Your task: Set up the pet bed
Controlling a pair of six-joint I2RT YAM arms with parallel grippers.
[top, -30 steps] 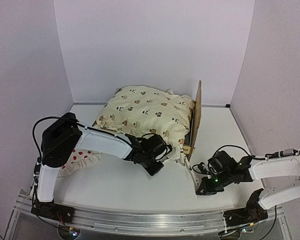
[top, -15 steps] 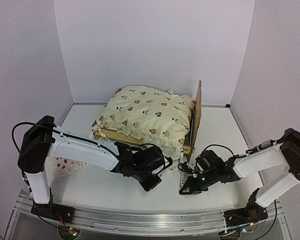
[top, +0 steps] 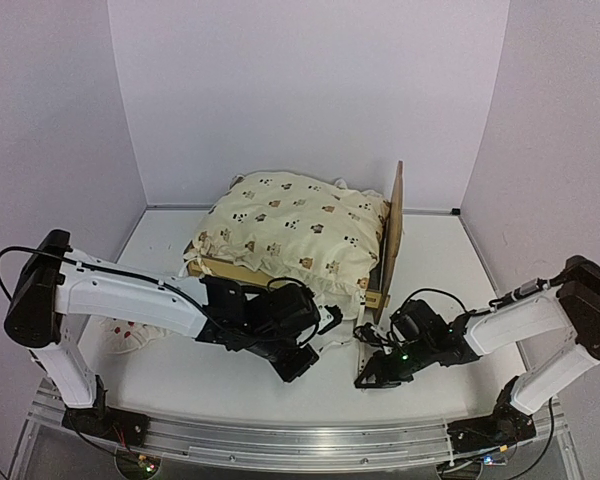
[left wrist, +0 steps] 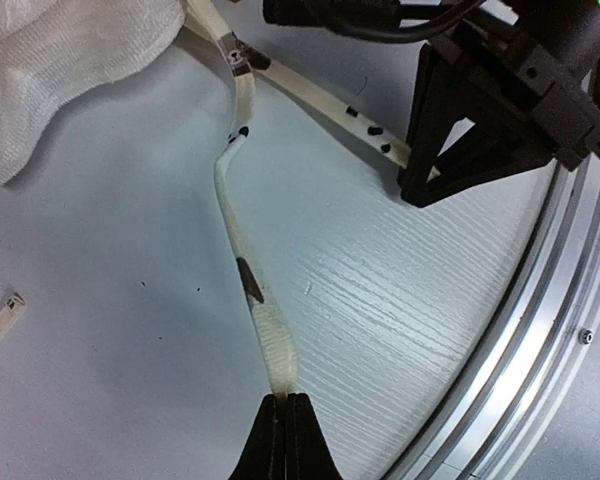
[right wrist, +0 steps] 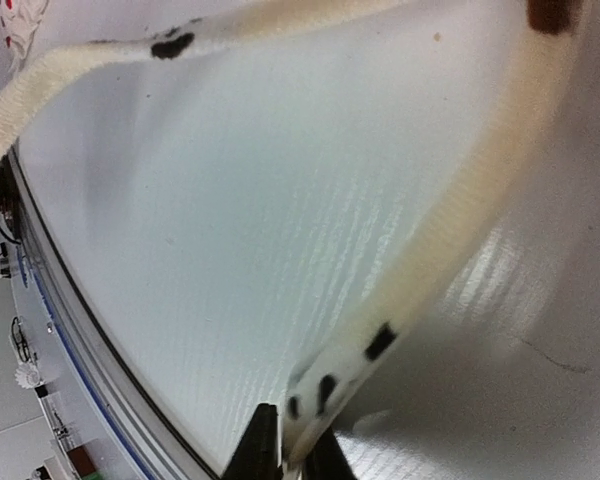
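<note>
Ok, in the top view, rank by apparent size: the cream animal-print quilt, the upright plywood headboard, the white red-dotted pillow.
1. Cream animal-print quilt, largest.
2-3. Plywood headboard and white red-dotted pillow: unranked; headboard shows edge-on, pillow partly hidden.

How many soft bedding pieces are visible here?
2: the quilt heaped on the pet bed, and the pillow beneath the left arm. More may hide under the quilt.

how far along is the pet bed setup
Done: the quilt lies over the pet bed. In hand: left gripper and right gripper each pinch the end of a narrow cream fabric tie. To do: the red-dotted pillow lies on the table, off the bed.
</note>
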